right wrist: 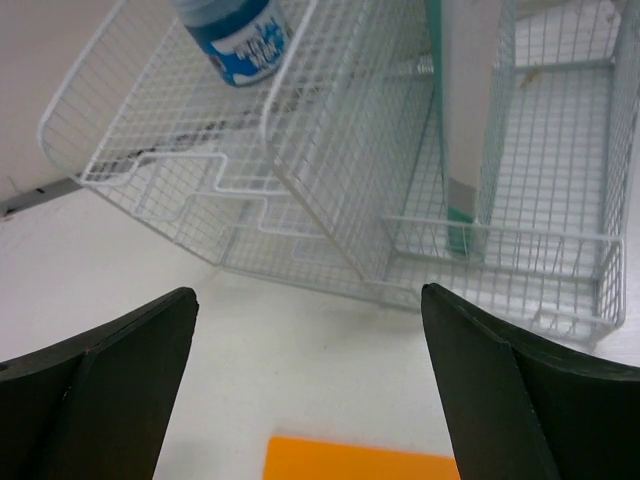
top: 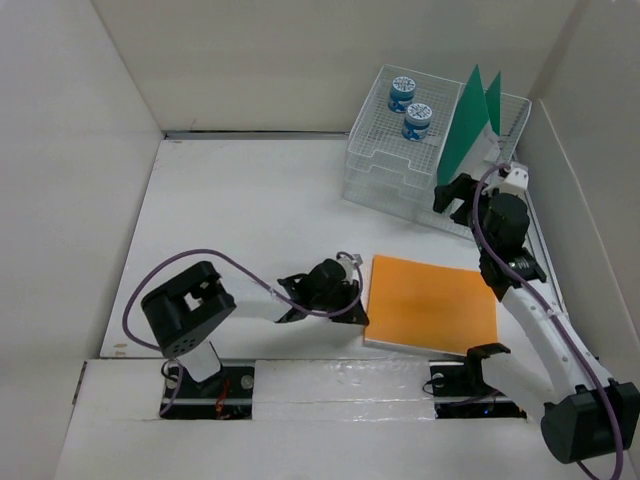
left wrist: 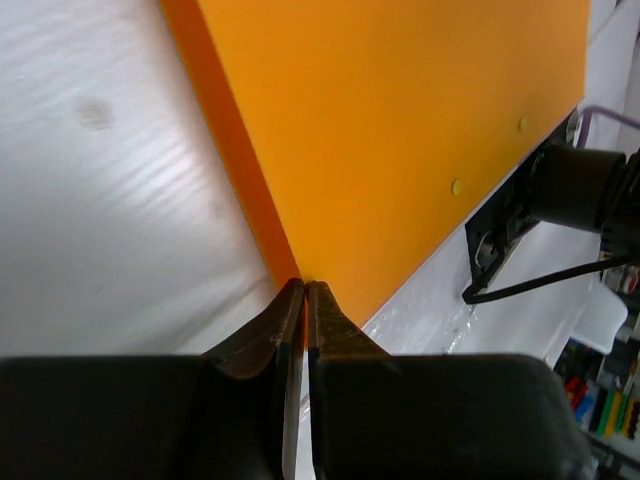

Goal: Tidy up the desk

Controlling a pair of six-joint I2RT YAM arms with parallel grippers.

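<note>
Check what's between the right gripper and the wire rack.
Only bare white desk lies between the open right gripper and the wire rack; the right wrist view shows it.

free: desk (top: 250, 200) left half — open | obstacles: wire rack (top: 400, 190) far right — orange board (top: 432, 305) near

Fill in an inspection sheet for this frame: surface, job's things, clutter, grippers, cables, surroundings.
Surface: white matte desk.
Job's things: orange pad lying flat near the front; wire rack at the far right, with two jars on top and green folders standing upright.
Clutter: nothing seen.
Grippers: left gripper has its fingers shut at the pad's corner; right gripper is open, facing the rack and holding nothing.
Cables: a purple cable loops along each arm.
Surroundings: pale walls on three sides.
</note>
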